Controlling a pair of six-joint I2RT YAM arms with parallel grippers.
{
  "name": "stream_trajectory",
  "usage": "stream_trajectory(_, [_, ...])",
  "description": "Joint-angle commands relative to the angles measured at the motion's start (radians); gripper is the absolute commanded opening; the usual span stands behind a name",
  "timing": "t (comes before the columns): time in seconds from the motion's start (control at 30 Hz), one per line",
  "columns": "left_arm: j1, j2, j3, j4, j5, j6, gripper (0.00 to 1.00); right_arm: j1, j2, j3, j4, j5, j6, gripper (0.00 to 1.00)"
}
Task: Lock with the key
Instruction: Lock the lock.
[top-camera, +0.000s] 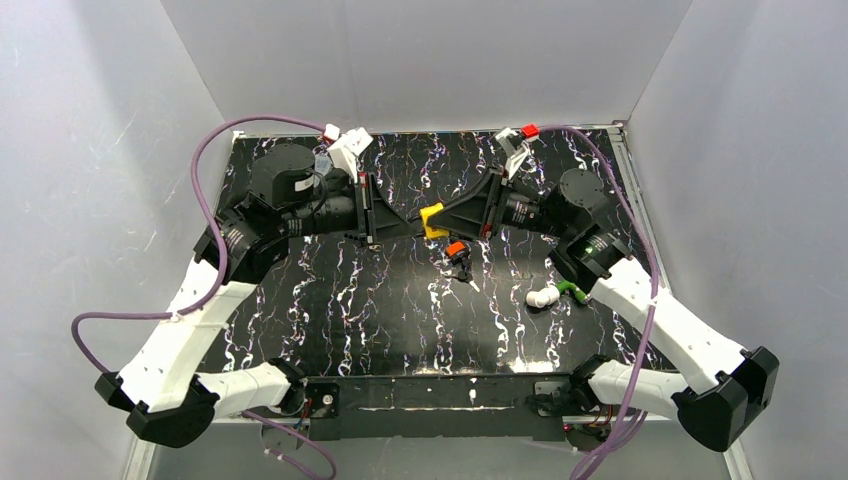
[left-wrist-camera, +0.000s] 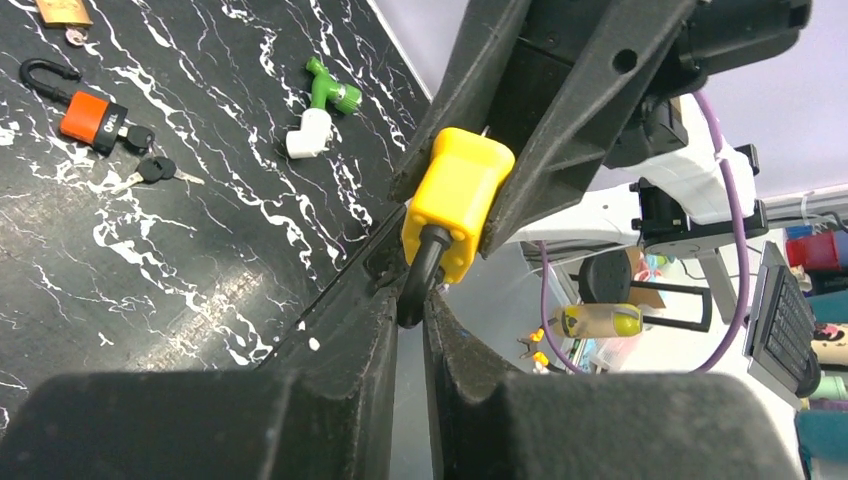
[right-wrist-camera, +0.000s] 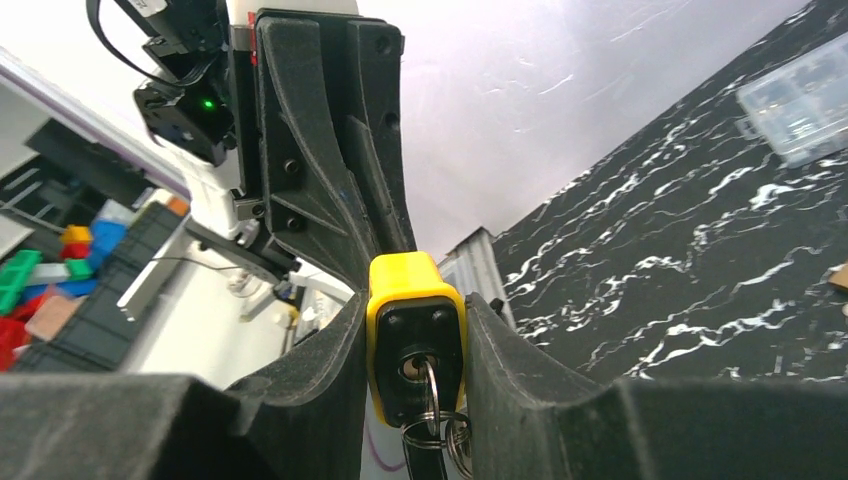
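You are looking into a booth of pale grey walls (top-camera: 420, 60), three panels standing around a black tabletop (top-camera: 330, 310) that is showing white marbled veins all over. Beyond the table edge, the right wrist camera is catching a cluttered room, with coloured bins (right-wrist-camera: 30, 270) at 9 o'clock in its view. Both arms are reaching in from 6 o'clock with purple cables (top-camera: 205, 170) looping off them. They are meeting nose to nose just past the table's centre, toward 12.

Your right gripper (right-wrist-camera: 414, 320) is clamping the yellow padlock (left-wrist-camera: 455, 200) by its flat sides and holding it off the surface. Your left gripper (left-wrist-camera: 412, 320) is pinching the padlock's black shackle (left-wrist-camera: 420, 270) between nearly closed fingertips. A key (right-wrist-camera: 425, 462) on a ring is sitting in the keyhole on the padlock's bottom face.

On the surface, a white and green pipe fitting (top-camera: 553, 294) is lying at 4 o'clock from the yellow padlock. An orange padlock (top-camera: 456, 249) with its own keys (left-wrist-camera: 150, 170) is lying close by at 5 o'clock, touching neither gripper.
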Motion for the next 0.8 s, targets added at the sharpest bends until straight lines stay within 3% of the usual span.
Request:
stream_trajectory(0.0, [-0.059, 0.033, 0.005, 0.243, 0.122, -0.035, 0.13, 0.016, 0.045, -0.065, 0.199, -0.125, 0.154, 0.01])
stream_trajectory(0.23, [-0.059, 0.043, -0.004, 0.261, 0.126, -0.051, 0.13, -0.009, 0.016, -0.103, 0.232, -0.112, 0.182, 0.01])
stream_trajectory(0.37, [-0.059, 0.039, -0.007, 0.263, 0.113, -0.048, 0.00, -0.024, 0.003, -0.115, 0.224, -0.117, 0.179, 0.03])
stream_trajectory(0.43, [-0.059, 0.034, -0.008, 0.249, 0.093, -0.036, 0.00, -0.037, -0.005, -0.120, 0.209, -0.126, 0.171, 0.14])
stream_trajectory(0.5, [-0.059, 0.033, 0.004, 0.218, 0.081, -0.007, 0.00, -0.057, -0.021, -0.134, 0.202, -0.134, 0.162, 0.42])
stream_trajectory(0.57, [-0.059, 0.028, 0.023, 0.173, 0.074, 0.023, 0.00, -0.090, -0.053, -0.157, 0.204, -0.149, 0.155, 0.62])
stream_trajectory(0.63, [-0.059, 0.023, 0.042, 0.131, 0.071, 0.056, 0.00, -0.123, -0.087, -0.179, 0.207, -0.170, 0.144, 0.71])
stream_trajectory(0.77, [-0.059, 0.021, 0.062, 0.096, 0.082, 0.078, 0.00, -0.156, -0.124, -0.199, 0.213, -0.206, 0.132, 0.75])
